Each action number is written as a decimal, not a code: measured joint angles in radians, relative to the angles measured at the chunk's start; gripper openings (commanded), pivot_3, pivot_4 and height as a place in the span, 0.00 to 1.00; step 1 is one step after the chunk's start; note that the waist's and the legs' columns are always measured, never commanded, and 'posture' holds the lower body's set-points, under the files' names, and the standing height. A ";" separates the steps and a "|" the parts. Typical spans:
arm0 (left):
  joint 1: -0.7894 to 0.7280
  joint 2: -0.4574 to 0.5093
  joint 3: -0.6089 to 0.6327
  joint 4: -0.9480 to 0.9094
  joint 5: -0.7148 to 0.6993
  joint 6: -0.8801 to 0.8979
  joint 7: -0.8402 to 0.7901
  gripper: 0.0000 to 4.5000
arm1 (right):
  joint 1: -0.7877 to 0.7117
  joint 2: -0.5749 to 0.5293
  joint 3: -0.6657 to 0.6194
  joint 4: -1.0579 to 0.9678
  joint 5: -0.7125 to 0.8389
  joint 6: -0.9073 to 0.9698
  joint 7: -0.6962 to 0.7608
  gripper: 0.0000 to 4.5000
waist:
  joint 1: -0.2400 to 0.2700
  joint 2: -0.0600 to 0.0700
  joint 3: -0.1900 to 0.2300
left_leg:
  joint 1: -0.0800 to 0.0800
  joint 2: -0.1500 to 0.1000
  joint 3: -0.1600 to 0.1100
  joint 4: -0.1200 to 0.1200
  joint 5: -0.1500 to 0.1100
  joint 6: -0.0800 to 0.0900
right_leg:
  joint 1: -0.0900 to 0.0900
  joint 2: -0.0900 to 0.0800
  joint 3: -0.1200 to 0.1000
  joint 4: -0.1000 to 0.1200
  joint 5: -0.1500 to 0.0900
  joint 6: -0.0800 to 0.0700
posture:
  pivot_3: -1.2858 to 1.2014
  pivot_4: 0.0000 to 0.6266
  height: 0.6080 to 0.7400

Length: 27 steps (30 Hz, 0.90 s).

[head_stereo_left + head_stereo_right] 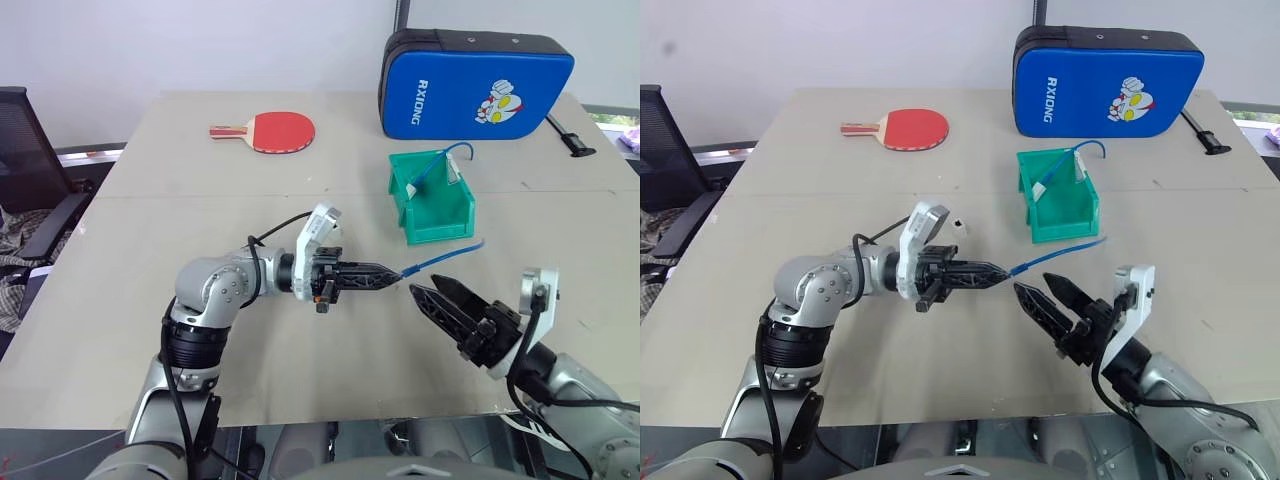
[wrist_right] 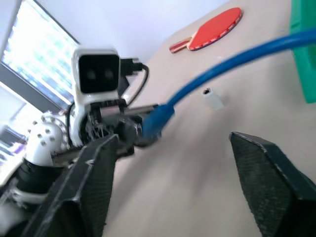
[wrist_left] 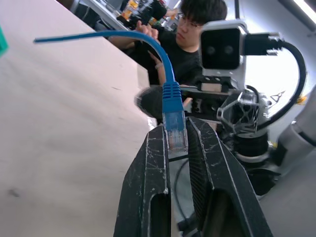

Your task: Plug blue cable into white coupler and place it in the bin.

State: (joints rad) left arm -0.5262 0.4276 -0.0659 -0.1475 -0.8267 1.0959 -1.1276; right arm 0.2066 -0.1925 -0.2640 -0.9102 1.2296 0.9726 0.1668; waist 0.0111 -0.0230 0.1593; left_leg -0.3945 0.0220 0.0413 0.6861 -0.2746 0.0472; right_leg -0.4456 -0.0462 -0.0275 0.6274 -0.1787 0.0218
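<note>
The wide beige desk (image 1: 300, 360) carries everything, ordered here from largest down. Against its far edge, toward the far right corner, stands a big blue padded case (image 1: 470, 85) with a cartoon print and white lettering. A red table-tennis paddle with a wooden handle (image 1: 270, 131) lies flat near the far edge, left of the middle.

The small green plastic bin (image 1: 432, 200) with its cut-away front sits right of the desk's middle, in front of the case; another blue cable and something white rest inside it.

The left gripper (image 1: 392, 275), black two-fingered, hangs above the desk's middle pointing level toward the right side, its fingers pressed together on the clear plug of the thin bright-blue cable (image 1: 445, 257). In the left wrist view the plug (image 3: 176, 133) sits squeezed between the two fingertips, and the cable arches away from it. The cable's free length runs from that grip up toward the bin's front lip, ending just short of it.

The right gripper (image 1: 435, 292) waits near the desk's near right side, fingers spread wide, tips aimed at the held plug and close to it but apart.

The tiny white plastic coupler (image 1: 959, 223) lies on the desk just beyond the left gripper, untouched
</note>
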 measured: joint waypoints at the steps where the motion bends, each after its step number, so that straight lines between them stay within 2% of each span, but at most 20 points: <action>1: 0.000 0.001 0.002 -0.001 -0.007 0.006 0.002 0.00 | -0.013 -0.011 0.014 0.009 0.023 -0.007 -0.021 0.79 | 0.000 0.000 0.000 | 0.000 0.000 0.000 0.000 0.000 0.000 | 0.000 0.000 0.000 0.000 0.000 0.000 | 0.52 0.24 0.93; 5: 0.000 0.009 0.006 -0.003 -0.037 0.010 0.008 0.00 | -0.054 -0.049 0.055 0.037 0.088 -0.046 -0.084 0.79 | 0.000 0.000 0.000 | 0.000 0.000 0.000 0.000 0.000 0.000 | 0.000 0.001 0.000 0.000 0.000 0.000 | 0.52 0.24 0.93; 8: 0.003 0.019 0.008 -0.011 -0.045 0.009 0.011 0.00 | -0.079 -0.075 0.077 0.061 0.122 -0.076 -0.113 0.66 | 0.000 0.000 0.000 | 0.000 0.000 0.000 0.000 0.000 0.000 | 0.000 0.001 0.000 0.000 0.000 0.000 | 0.52 0.24 0.93; 9: 0.012 0.022 0.009 -0.022 -0.050 0.008 0.011 0.00 | -0.092 -0.087 0.087 0.071 0.141 -0.089 -0.125 0.58 | 0.000 0.000 0.000 | 0.000 0.000 0.001 0.000 0.000 0.000 | 0.000 0.001 0.001 0.000 0.000 0.000 | 0.52 0.24 0.93; 14: 0.029 0.032 0.008 -0.038 -0.060 0.002 0.013 0.00 | -0.106 -0.147 0.125 0.086 0.195 -0.134 -0.146 0.03 | 0.001 0.000 0.000 | 0.000 0.000 0.001 0.000 0.000 0.000 | 0.000 0.001 0.001 0.000 0.000 0.000 | 0.52 0.24 0.93; 22: 0.038 0.037 -0.002 -0.039 -0.059 -0.025 0.015 0.00 | -0.105 -0.222 0.169 0.094 0.228 -0.197 -0.159 0.01 | 0.001 0.000 0.000 | 0.000 0.000 0.001 0.000 0.000 0.000 | 0.000 0.001 0.001 0.000 0.000 0.000 | 0.52 0.24 0.93; 23: 0.039 0.036 -0.004 -0.039 -0.059 -0.030 0.019 0.22 | -0.105 -0.232 0.172 0.095 0.230 -0.205 -0.160 0.00 | 0.001 0.000 0.000 | 0.000 0.000 0.001 0.000 0.000 0.000 | 0.000 0.001 0.001 0.000 0.000 0.000 | 0.52 0.24 0.93; 24: 0.038 0.036 -0.003 -0.038 -0.059 -0.040 0.022 0.29 | -0.104 -0.239 0.179 0.095 0.232 -0.208 -0.161 0.00 | 0.001 0.000 0.000 | 0.000 0.000 0.001 0.000 0.000 0.000 | 0.000 0.001 0.001 0.000 0.000 0.000 | 0.52 0.24 0.93; 27: 0.048 0.042 0.016 -0.037 -0.019 -0.114 0.060 0.64 | -0.099 -0.252 0.200 0.102 0.237 -0.218 -0.166 0.00 | 0.000 0.000 0.000 | 0.000 0.000 0.001 0.000 0.000 0.000 | 0.000 0.001 0.001 0.000 0.000 0.000 | 0.52 0.24 0.93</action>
State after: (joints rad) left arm -0.4782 0.4700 -0.0495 -0.1848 -0.8456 0.9821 -1.0675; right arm 0.1080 -0.4450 -0.0639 -0.8082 1.4665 0.7547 0.0004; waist 0.0114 -0.0231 0.1593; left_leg -0.3946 0.0222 0.0422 0.6860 -0.2746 0.0473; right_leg -0.4457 -0.0456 -0.0262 0.6270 -0.1788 0.0217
